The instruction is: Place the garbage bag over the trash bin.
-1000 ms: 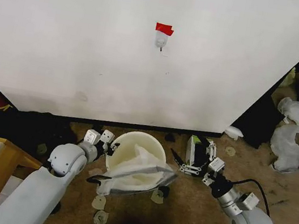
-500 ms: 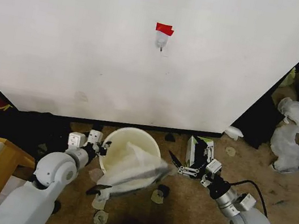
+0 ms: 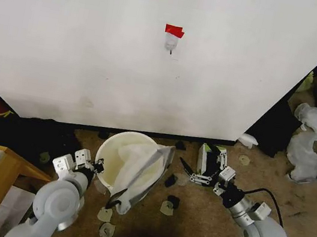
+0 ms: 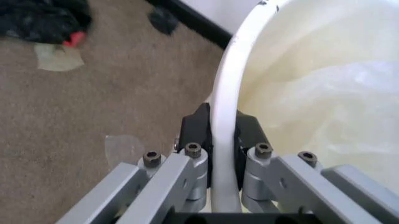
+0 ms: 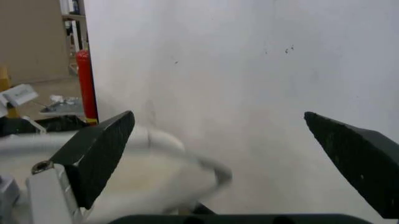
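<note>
Left hand (image 4: 223, 140) — clamped on cream trash bin (image 3: 110, 153) rim

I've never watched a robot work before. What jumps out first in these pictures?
A cream-white trash bin sits on the brown floor by the white wall, with a thin white garbage bag spilling from its mouth over the near rim. The robot's left hand is clamped on the bin's rim, one finger inside and one outside. Its right hand hovers open just right of the bin, beside a small green and white box.
</note>
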You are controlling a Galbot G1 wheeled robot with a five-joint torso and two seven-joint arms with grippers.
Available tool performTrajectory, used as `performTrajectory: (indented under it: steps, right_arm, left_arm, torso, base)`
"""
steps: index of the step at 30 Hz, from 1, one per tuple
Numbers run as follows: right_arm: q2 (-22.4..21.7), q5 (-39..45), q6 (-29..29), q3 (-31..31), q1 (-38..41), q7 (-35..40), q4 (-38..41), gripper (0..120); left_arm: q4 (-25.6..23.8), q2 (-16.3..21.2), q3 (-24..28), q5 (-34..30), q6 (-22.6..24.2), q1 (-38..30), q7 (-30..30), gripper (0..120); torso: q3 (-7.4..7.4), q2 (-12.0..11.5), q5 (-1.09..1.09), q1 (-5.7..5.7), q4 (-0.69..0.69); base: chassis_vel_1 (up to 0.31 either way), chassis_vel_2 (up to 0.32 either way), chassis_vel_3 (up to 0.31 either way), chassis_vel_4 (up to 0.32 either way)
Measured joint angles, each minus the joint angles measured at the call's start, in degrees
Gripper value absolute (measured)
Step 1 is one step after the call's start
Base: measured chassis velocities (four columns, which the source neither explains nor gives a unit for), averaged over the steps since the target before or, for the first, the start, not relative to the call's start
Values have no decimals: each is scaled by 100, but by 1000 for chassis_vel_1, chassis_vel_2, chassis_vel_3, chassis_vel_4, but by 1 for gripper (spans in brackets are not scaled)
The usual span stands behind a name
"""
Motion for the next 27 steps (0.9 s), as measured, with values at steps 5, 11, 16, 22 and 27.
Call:
performTrajectory:
  steps: [5, 11, 16, 22, 27]
  right_arm:
    - [-58, 8, 7, -8, 31, -2, -37, 100]
    - [-91, 11, 5, -8, 26, -2, -14, 100]
    - [-98, 11, 4, -1, 14, -4, 1, 100]
    - [-90, 9, 8, 22, -29, -29, 36, 100]
    - [-89, 9, 28, 55, -85, -40, 94, 100]
  left_arm:
    - [232, -583, 154, 1231, -1152, 464, 9, 5]
    - [376, -976, 230, 1666, -1753, 676, -93, 5]
    - [422, -1155, 265, 1759, -1965, 763, -124, 5]
    - [486, -1353, 416, 1842, -1987, 985, -179, 5]
    - [491, -1454, 495, 1883, -1922, 1024, -196, 5]
  torso:
    - [0, 0, 1, 0, 2]
    - [0, 0, 0, 0, 0]
    - [0, 0, -1, 0, 0]
    - [0, 0, 0, 0, 1]
    - [0, 0, 0, 0, 0]
  base:
    - [0, 0, 0, 0]
    - [0, 0, 0, 0]
    - [0, 0, 0, 0]
    - [0, 0, 0, 0]
    - [0, 0, 0, 0]
